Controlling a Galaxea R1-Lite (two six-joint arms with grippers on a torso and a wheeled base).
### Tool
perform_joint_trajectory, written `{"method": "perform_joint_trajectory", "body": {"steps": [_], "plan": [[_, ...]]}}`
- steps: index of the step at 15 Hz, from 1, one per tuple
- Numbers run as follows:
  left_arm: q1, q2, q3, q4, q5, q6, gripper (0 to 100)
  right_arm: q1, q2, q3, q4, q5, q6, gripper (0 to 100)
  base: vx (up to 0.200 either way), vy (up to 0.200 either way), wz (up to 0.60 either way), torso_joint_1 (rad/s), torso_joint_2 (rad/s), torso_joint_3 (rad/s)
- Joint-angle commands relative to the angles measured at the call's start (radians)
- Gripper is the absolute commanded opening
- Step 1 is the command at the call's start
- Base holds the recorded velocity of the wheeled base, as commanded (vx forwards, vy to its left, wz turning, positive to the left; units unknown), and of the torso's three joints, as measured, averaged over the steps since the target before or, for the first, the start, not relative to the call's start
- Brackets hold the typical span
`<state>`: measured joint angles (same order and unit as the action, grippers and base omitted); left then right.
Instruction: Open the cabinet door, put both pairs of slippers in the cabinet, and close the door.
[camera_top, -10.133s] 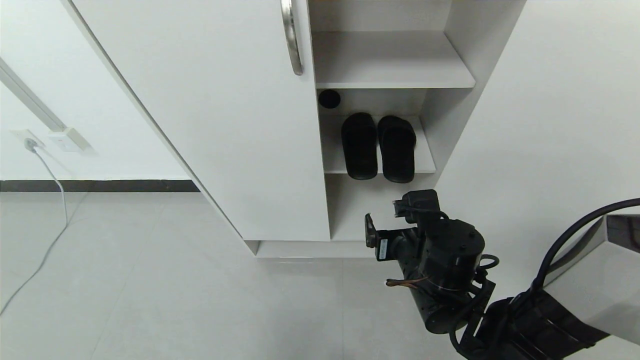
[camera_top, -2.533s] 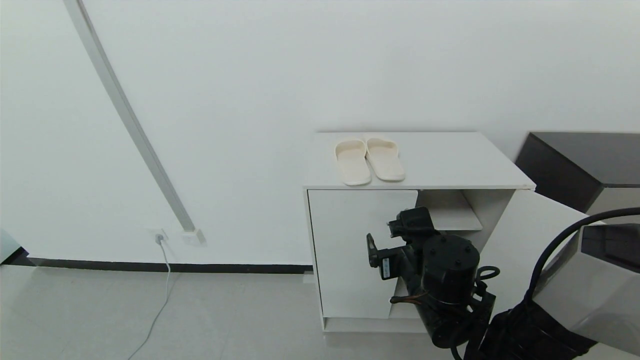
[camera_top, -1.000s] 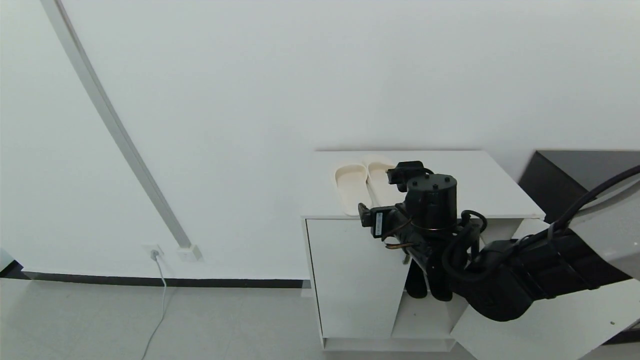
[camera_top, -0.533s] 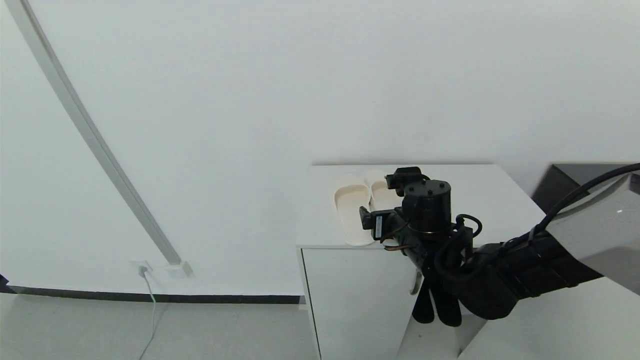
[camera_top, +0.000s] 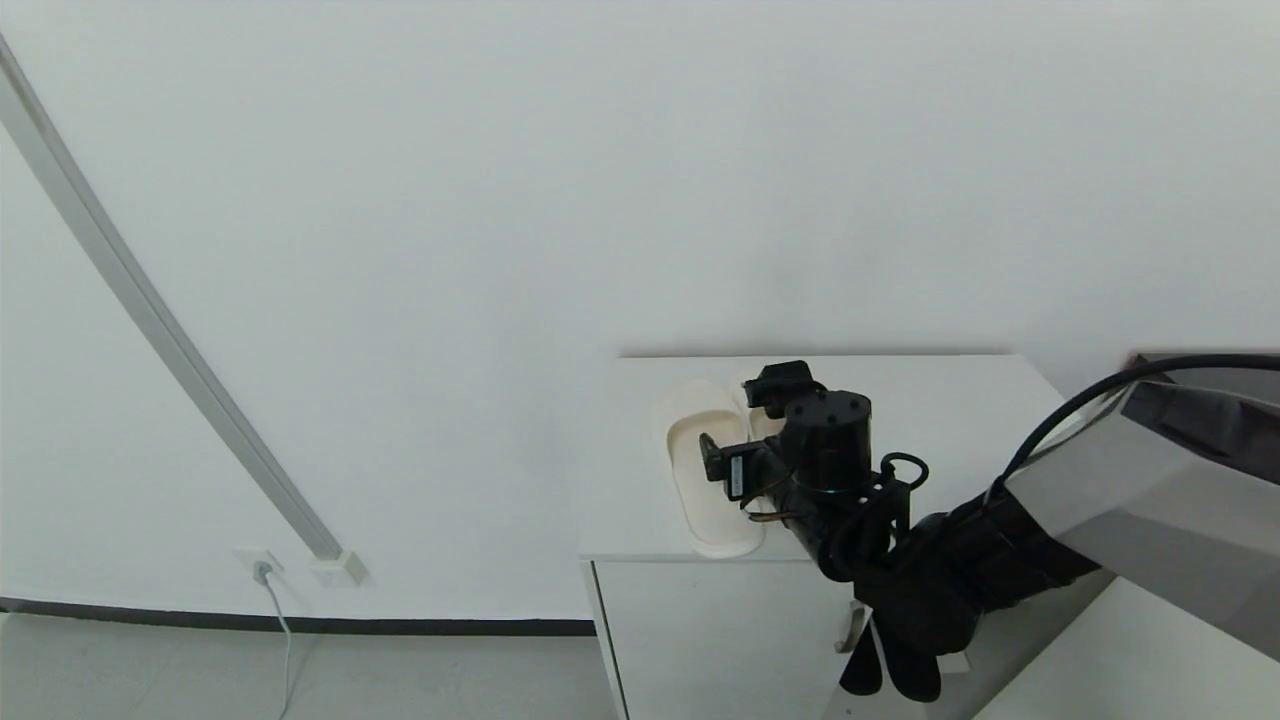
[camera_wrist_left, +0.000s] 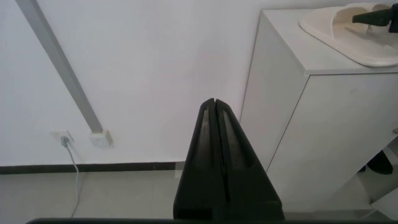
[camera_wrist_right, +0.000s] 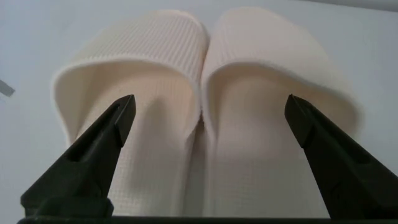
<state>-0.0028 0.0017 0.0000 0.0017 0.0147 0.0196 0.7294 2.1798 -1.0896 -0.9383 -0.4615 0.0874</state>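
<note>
Right arm up at the cream slippers

Raised from low down over the last ten seconds, my right tool (camera_wrist_right: 207, 109) hangs released, fingers spread either side of the cream slippers' inner edges near the front left corner of the cabinet top (camera_top: 950, 420). My left tool (camera_wrist_left: 215, 106) is clenched, empty.

A grey conduit strip (camera_top: 150, 310) is running diagonally down a plain white wall (camera_top: 500, 180), ending at a small box (camera_top: 338, 571) above the black skirting board (camera_top: 400, 627). Beside it, a plug (camera_top: 263, 573) is sitting in a wall socket (camera_top: 250, 559), its pale cable (camera_top: 285, 640) trailing toward the light floor (camera_top: 150, 675).
</note>
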Motion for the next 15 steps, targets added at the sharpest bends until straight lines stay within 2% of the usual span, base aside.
{"method": "perform_joint_trajectory", "body": {"steps": [1,9,13,14,15], "plan": [[0.0,0.0,0.0,0.0,0.001,0.0,0,-0.001,0.048,-0.026,0.0,0.003,0.0,100,0.0,0.0,0.0,0.0,0.0,0.0],[0.0,0.0,0.0,0.0,0.001,0.0,0,-0.034,0.14,-0.204,0.058,0.003,0.0,100,0.0,0.0,0.0,0.0,0.0,0.0],[0.0,0.0,0.0,0.0,-0.001,0.0,0,-0.056,0.153,-0.236,0.058,0.02,0.0,100,0.0,0.0,0.0,0.0,0.0,0.0],[0.0,0.0,0.0,0.0,0.001,0.0,0,-0.057,0.153,-0.236,0.058,0.02,0.0,0,0.0,0.0,0.0,0.0,0.0,0.0],[0.0,0.0,0.0,0.0,0.001,0.0,0,-0.057,0.153,-0.236,0.058,0.02,0.0,0,0.0,0.0,0.0,0.0,0.0,0.0]]}}
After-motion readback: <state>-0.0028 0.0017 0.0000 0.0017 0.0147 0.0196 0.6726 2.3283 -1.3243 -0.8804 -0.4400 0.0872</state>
